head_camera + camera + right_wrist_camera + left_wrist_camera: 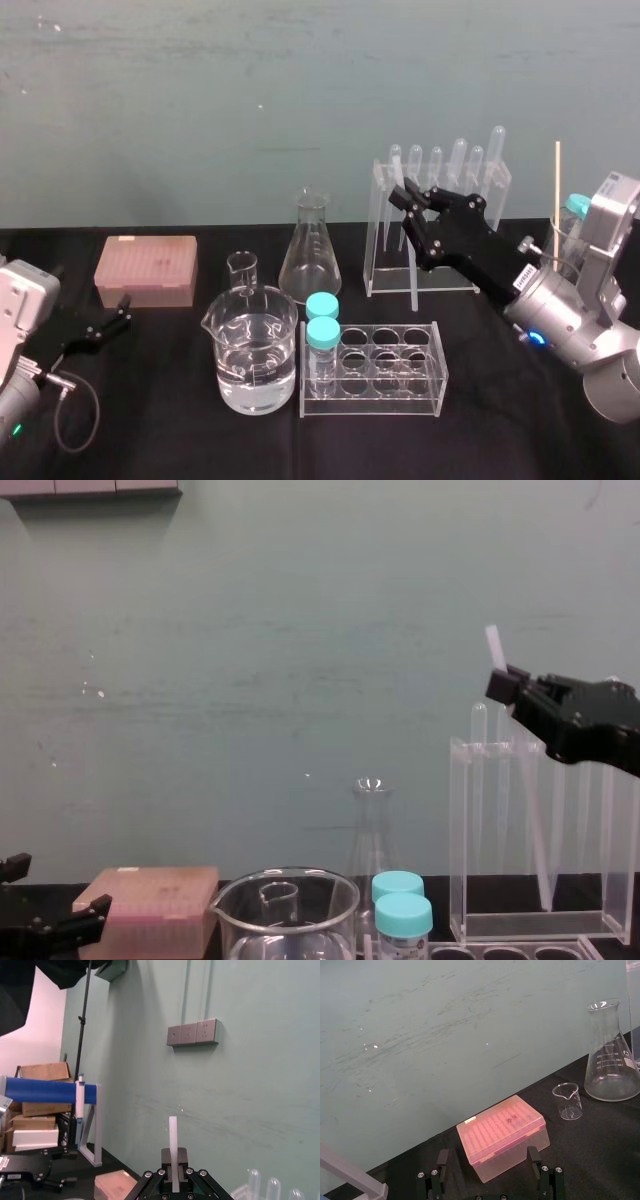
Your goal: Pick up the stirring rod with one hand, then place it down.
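your right claw (508, 687) is raised at the back right of the black-clothed table (500, 430), its two blunt fingers pinched tight on the long, thin, whitish translucent stirring rod (173, 1135). the rod's short upper end pokes above the fingertips. the rest slants down at the tall clear acrylic rack (462, 830) of bulb-topped pipettes, and you cannot tell whether its lower tip touches the rack. your left claw (124, 310) sits low on the near left of the table, fingers spread wide with nothing between them, just in front of the pink lidded plastic tip box (146, 270).
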Motion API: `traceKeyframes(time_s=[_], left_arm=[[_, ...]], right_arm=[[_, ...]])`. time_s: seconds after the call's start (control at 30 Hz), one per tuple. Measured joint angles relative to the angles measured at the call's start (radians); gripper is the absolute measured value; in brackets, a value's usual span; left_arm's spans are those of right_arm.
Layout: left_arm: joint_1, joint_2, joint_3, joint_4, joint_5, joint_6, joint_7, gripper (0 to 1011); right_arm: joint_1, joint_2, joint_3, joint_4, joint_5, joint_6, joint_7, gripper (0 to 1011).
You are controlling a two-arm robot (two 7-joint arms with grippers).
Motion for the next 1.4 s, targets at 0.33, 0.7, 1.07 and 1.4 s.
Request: traceKeyframes(time_s=[0.33,0.7,1.07,1.4], left_arm=[[0.000,0.000,0.000,0.000,0.000,0.000,0.000,1000],[0.000,0.000,0.000,0.000,0.000,0.000,0.000,1000],[0.000,0.000,0.000,0.000,0.000,0.000,0.000,1000],[0.000,0.000,0.000,0.000,0.000,0.000,0.000,1000]], right_arm=[[-0.014,0.003,0.010,0.012,-0.007,-0.002,-0.001,65],[-0.013,0.004,0.008,0.012,-0.008,-0.001,-0.002,65],[-0.012,0.004,0.007,0.011,-0.007,0.000,-0.003,65],[-0.011,0.004,0.007,0.011,-0.007,0.000,-0.003,65]])
